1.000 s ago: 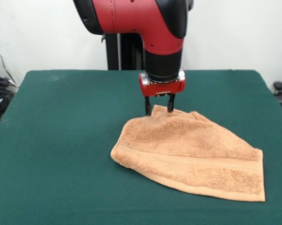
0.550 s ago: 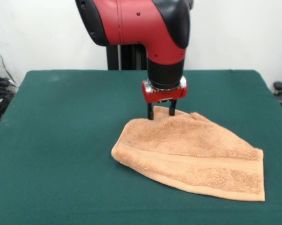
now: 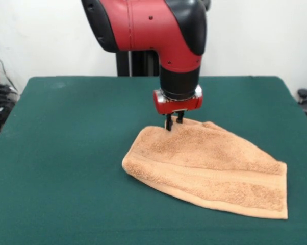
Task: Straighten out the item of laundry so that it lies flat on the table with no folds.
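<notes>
One fold is doubling the towel (image 3: 209, 166) lying right of the worktop's (image 3: 67, 153) centre, where the hand (image 3: 173, 122) is pinching its far peak, best lifted gently and drawn outward, avoiding bunching.

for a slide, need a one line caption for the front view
Gripper pinches the far corner of a folded towel on the green table.
</notes>
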You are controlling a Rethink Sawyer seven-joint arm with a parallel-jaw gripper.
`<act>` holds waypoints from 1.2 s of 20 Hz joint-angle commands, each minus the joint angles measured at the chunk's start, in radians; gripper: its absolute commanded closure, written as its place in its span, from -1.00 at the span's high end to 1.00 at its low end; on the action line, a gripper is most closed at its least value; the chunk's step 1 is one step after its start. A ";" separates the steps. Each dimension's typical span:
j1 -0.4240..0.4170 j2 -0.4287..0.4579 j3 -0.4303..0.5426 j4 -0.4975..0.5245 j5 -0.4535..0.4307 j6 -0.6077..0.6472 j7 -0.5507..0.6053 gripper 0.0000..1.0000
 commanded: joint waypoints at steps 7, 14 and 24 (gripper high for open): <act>0.028 0.082 0.057 -0.011 -0.058 -0.019 0.000 -1.00; -0.020 -0.022 -0.041 0.088 -0.152 0.012 -0.054 -1.00; -0.259 -0.046 -0.013 0.086 -0.349 0.106 -0.286 -1.00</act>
